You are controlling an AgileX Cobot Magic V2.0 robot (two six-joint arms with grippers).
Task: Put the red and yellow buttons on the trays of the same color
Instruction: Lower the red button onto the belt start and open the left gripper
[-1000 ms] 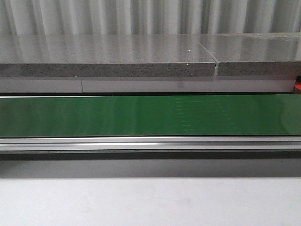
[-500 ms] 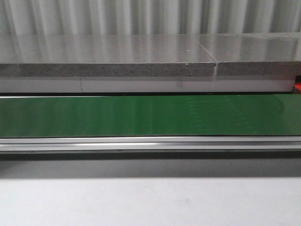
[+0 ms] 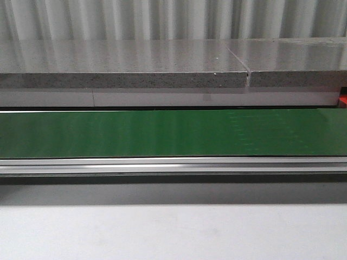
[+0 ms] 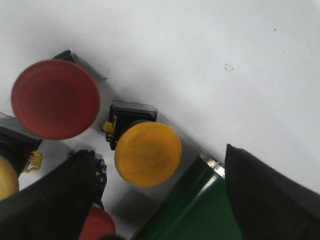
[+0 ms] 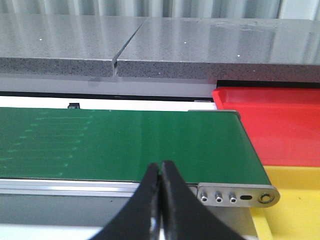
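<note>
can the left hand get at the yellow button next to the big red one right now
Probably yes. The left hand is open and right above the yellow button, whose cap is uncovered. The red button beside it stands apart.

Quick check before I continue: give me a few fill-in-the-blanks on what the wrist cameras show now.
1. The right gripper has its fingers ____.
2. Beyond the conveyor belt end sits a red tray, with a ____ tray nearer.
3. Between the left gripper fingers lies a ____ button.

Missing words: shut; yellow; yellow
</note>
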